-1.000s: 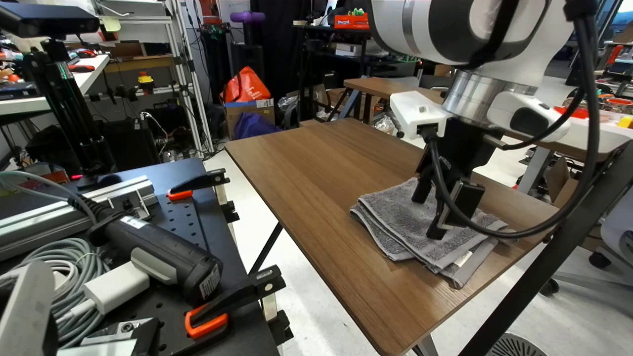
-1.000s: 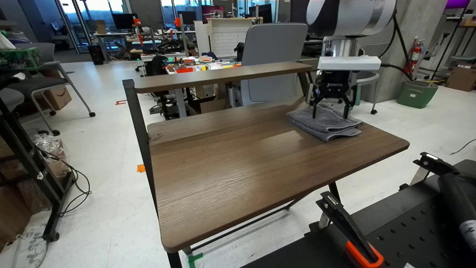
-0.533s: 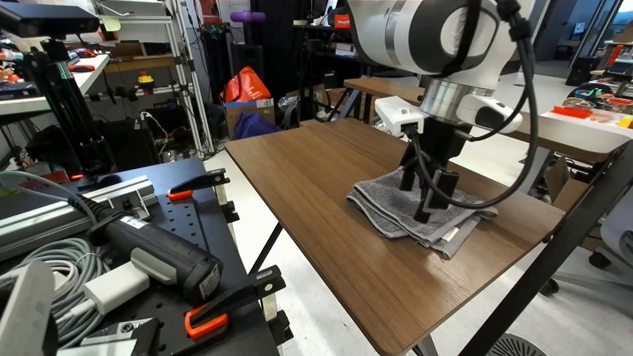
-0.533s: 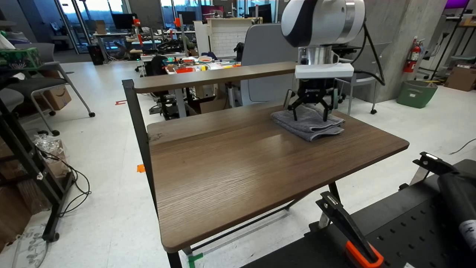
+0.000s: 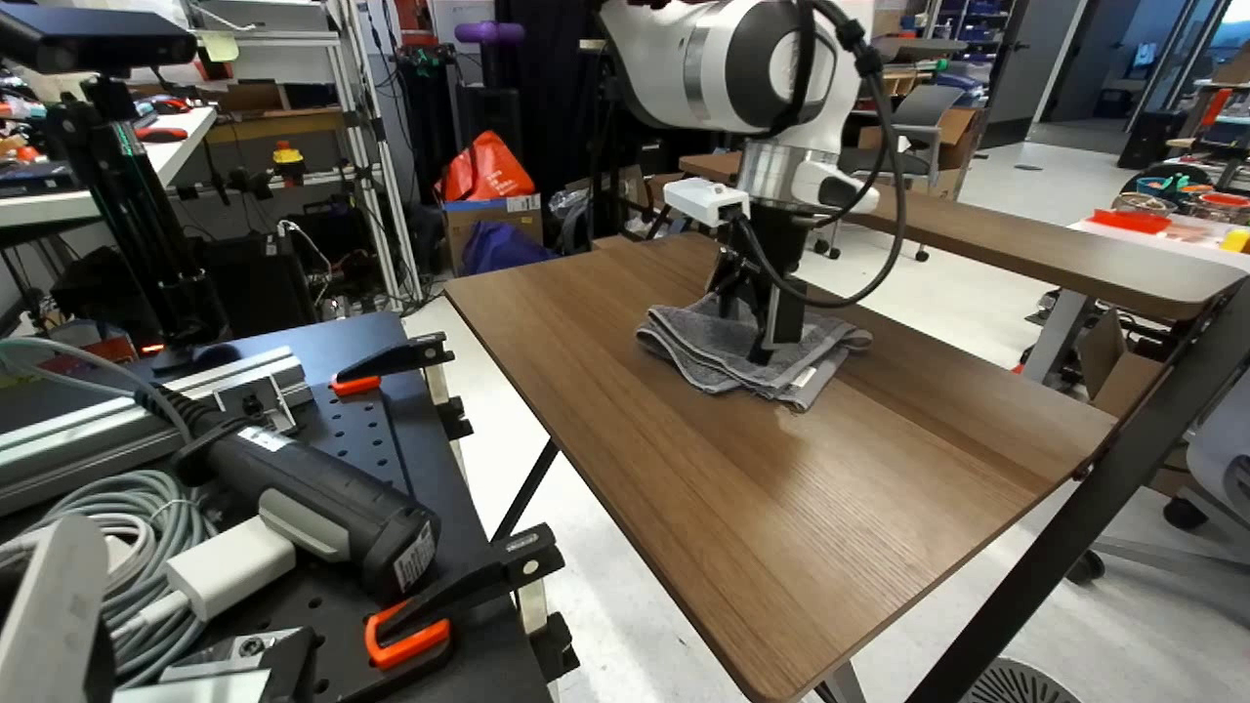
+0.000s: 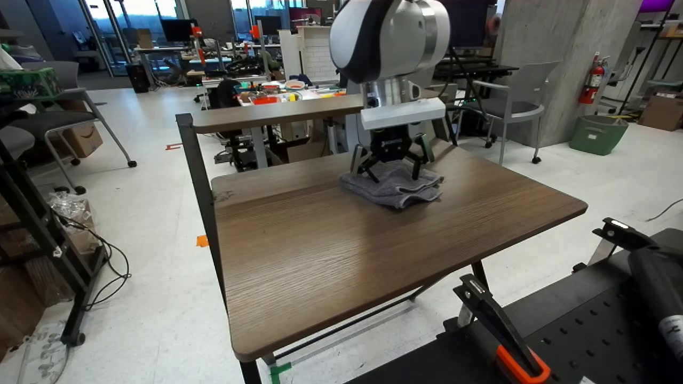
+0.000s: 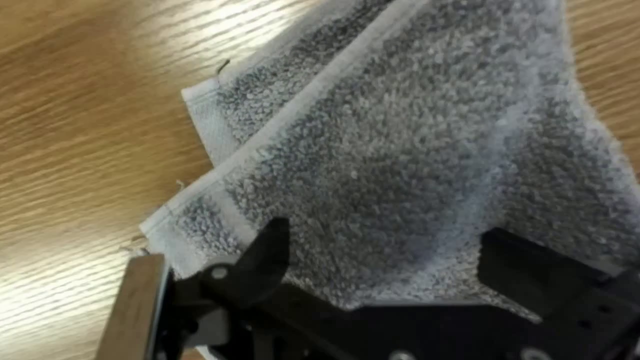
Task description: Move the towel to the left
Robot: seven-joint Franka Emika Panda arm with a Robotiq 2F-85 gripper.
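In an exterior view, the grey terry towel [image 5: 711, 347] had slid left across the picture and further toward the far end of the wood-grain tabletop [image 5: 781, 508] than in the preceding frames. The Robotiq gripper [image 5: 743, 338] had travelled with it, fingertips down on the cloth near its middle, while the Panda arm [image 5: 723, 68] reached over from above with its wrist roughly upright.

In an exterior view, the towel [image 6: 381, 191] had shifted leftward too, and lay about midway along the table, toward the edge below the raised wooden shelf [image 6: 277, 114]. The white wrist camera [image 6: 403, 113], nearly level before, sat aslant, which suggested that the wrist had turned during the drag; the near right corner of the cloth looked more rucked.

In the wrist view, the two black fingers [image 7: 272, 250] stood wide apart, with the nap spread fairly flat between them and no fold visibly pinched. The towel was apparently being pushed along under downward pressure rather than gripped. With leftward travel in both exterior views, the task seemed well under way, though how far left would count as finished was uncertain, and a lighter press could let the fingertips skate over the cloth
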